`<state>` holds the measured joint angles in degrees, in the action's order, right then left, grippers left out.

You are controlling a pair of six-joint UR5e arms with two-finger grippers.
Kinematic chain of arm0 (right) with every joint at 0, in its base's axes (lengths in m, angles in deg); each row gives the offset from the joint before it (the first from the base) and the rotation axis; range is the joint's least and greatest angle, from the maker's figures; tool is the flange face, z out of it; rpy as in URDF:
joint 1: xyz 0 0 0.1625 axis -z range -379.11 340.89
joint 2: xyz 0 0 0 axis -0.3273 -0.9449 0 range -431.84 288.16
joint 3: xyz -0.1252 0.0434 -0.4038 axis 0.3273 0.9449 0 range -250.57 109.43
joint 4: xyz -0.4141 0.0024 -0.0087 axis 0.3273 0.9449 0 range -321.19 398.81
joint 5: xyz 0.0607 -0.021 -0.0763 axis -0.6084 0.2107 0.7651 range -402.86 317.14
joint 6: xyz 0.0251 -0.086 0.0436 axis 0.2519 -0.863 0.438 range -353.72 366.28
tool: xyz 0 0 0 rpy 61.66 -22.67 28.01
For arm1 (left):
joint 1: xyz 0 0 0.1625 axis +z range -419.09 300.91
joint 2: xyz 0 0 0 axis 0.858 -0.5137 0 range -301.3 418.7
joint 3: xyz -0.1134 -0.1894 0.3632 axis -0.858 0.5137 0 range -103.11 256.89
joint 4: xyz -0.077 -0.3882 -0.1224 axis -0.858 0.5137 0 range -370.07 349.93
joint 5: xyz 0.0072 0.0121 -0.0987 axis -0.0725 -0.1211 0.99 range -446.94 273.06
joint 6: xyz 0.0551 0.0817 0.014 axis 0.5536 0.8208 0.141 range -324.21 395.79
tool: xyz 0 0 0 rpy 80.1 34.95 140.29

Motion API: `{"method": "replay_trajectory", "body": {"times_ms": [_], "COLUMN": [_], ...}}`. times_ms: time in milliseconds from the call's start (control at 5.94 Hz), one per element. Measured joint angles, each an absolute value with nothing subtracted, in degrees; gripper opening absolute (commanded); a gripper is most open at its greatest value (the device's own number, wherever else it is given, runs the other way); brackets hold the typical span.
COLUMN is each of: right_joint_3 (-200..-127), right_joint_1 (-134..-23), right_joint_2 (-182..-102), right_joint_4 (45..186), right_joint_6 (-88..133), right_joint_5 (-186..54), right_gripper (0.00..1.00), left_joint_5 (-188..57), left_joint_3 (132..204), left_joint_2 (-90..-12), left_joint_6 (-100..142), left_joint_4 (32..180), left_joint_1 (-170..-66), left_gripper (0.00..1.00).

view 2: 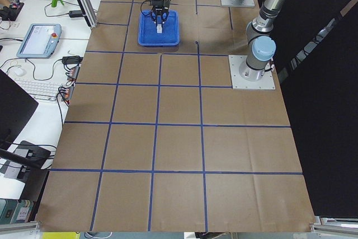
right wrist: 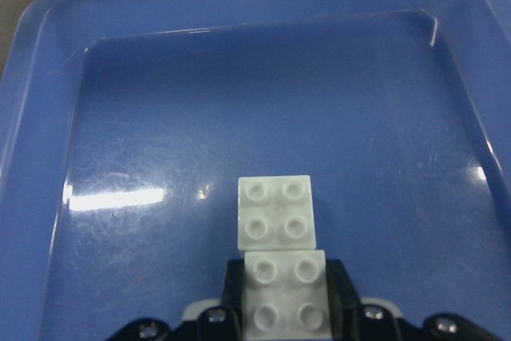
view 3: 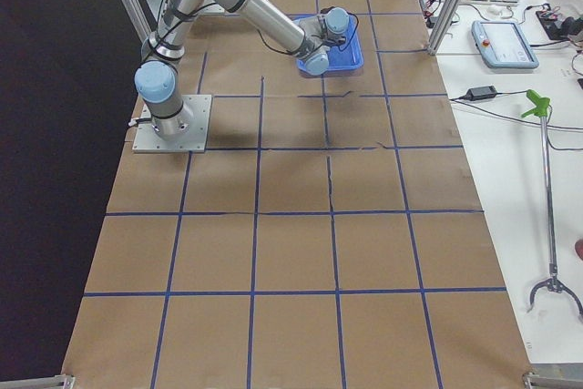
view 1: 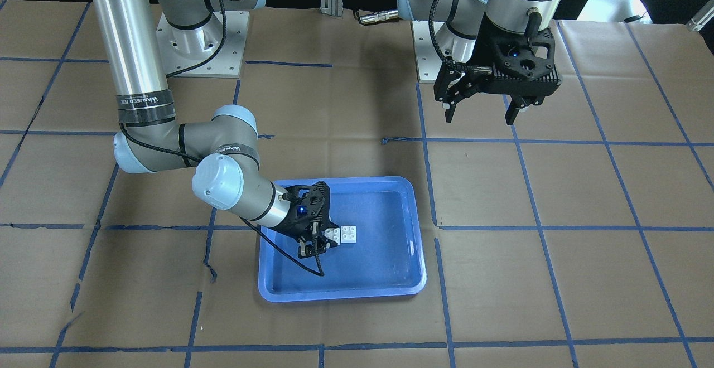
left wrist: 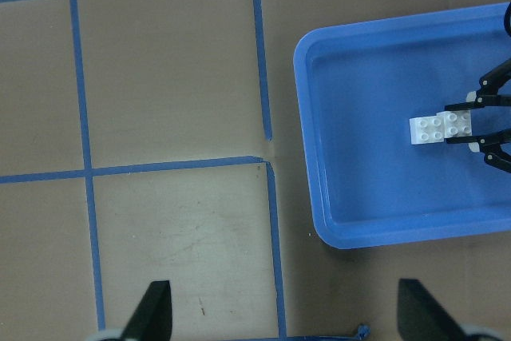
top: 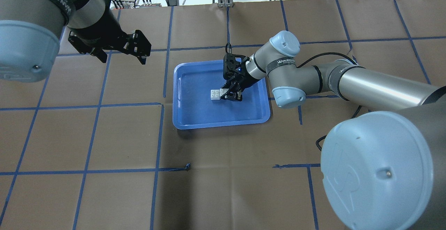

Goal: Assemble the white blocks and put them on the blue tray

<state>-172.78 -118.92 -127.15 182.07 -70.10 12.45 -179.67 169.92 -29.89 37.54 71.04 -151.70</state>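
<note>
Two white blocks lie side by side and touching on the floor of the blue tray (view 1: 340, 293). My right gripper (view 1: 318, 245) is low inside the tray, its fingers closed against the sides of one white block (right wrist: 286, 293). The other white block (right wrist: 275, 212) sits just past the fingertips, free of them. The pair also shows in the overhead view (top: 215, 94) and the left wrist view (left wrist: 428, 128). My left gripper (view 1: 482, 111) is open and empty, high above the table and well away from the tray (top: 223, 123).
The table is brown paper with a grid of blue tape lines (top: 101, 104). Both arm bases (view 1: 201, 44) stand at the robot's edge of the table. A keyboard, cables and a teach pendant (view 2: 42, 37) lie on a side desk beyond the table.
</note>
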Motion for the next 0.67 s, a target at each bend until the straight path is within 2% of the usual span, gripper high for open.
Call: {"method": "replay_trajectory", "body": {"times_ms": [673], "right_joint_3": [-172.8], "right_joint_1": [-119.1], "right_joint_2": [-127.1], "right_joint_4": [182.1], "right_joint_6": [-70.1], "right_joint_5": [12.5], "right_gripper": [0.24], "left_joint_5": [-179.7], "left_joint_3": [170.3], "left_joint_2": [-29.6], "left_joint_6": [37.4], "left_joint_4": [70.3], "left_joint_1": [-151.6], "left_gripper": [0.99]}}
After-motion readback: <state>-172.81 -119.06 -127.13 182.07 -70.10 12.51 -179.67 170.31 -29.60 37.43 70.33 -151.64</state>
